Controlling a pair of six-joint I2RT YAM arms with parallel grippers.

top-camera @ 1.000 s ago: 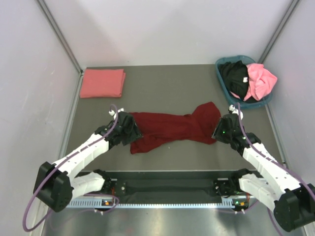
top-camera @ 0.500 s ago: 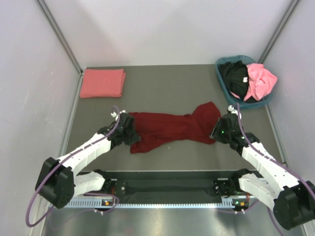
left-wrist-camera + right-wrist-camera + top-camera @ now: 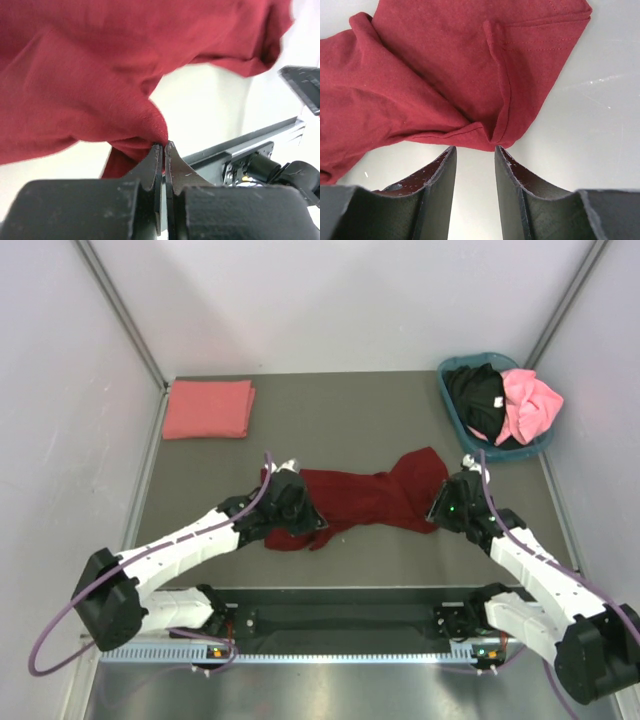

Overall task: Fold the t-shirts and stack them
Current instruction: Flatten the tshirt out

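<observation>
Lengthwise, the maroon shirt [image 3: 370, 498] lies crumpled in a long band across the table [image 3: 340, 420]. Its right end flares into a wider peak and its left end is bunched and about as wide. At that left end, on the shirt's near side, the left gripper [image 3: 163, 146] has its fingers pressed together on a small fold of the maroon cloth. The fold comes to a point at the tips, and the rest of the shirt spreads beyond them. At the shirt's right end sits the right gripper [image 3: 474, 148], fingers apart. Its tips are right at a hemmed, folded edge; bare table shows in the gap between them, and the cloth lies just past them. Well beyond the shirt's left end, on its far side, a salmon shirt [image 3: 208, 408] rests folded in a neat rectangle. Beyond the shirt's right end, also on the far side, stands a basket [image 3: 445, 380]. It holds a heaped black shirt [image 3: 478, 398] and, to that one's right, a pink shirt [image 3: 528, 405] spilling over the rim.
</observation>
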